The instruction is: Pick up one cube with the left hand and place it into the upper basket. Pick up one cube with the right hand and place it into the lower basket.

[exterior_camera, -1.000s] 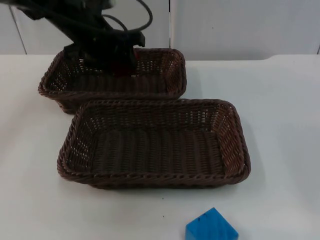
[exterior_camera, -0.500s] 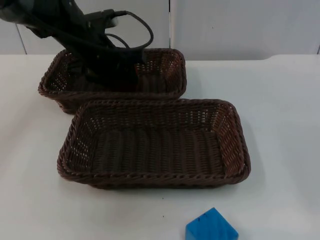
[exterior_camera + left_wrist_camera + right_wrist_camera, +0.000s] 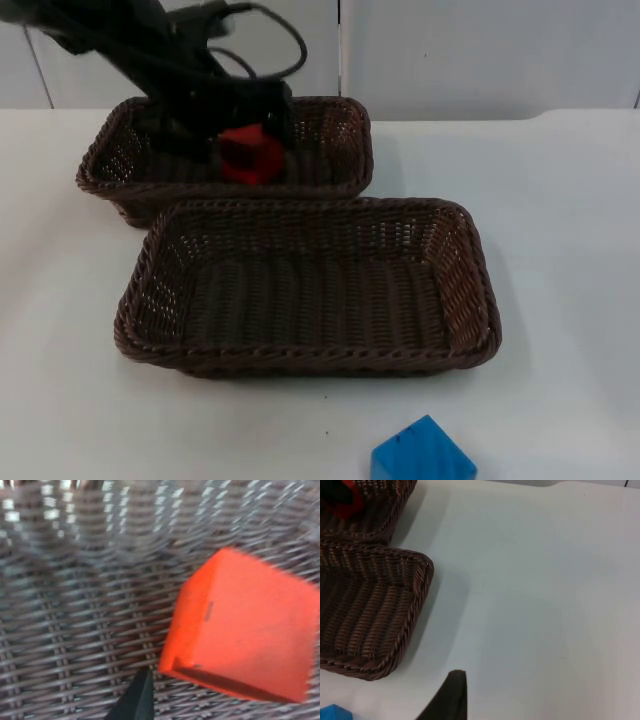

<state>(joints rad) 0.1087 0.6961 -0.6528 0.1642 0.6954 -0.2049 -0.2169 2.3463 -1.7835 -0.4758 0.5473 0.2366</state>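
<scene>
A red cube [image 3: 250, 155] lies on the woven floor of the upper basket [image 3: 345, 110], free of any grip. My left gripper [image 3: 222, 122] hovers open just above and behind it. In the left wrist view the red cube [image 3: 245, 630] rests on the weave beside one black fingertip [image 3: 136, 700]. The lower basket [image 3: 300, 362] stands in front with nothing inside. A blue cube [image 3: 422, 456] sits on the table at the near edge, right of centre. My right gripper [image 3: 451, 695] waits above bare table, right of the lower basket [image 3: 395, 645] and apart from the blue cube [image 3: 332, 713].
The two wicker baskets touch, the lower one overlapping the upper one's front rim. White table stretches to the right of both baskets. A grey partition wall [image 3: 480, 50] closes the far side.
The left arm has dipped slightly and stayed over the upper basket. The red cube, hidden under the gripper before, now lies partly uncovered in the upper basket.
</scene>
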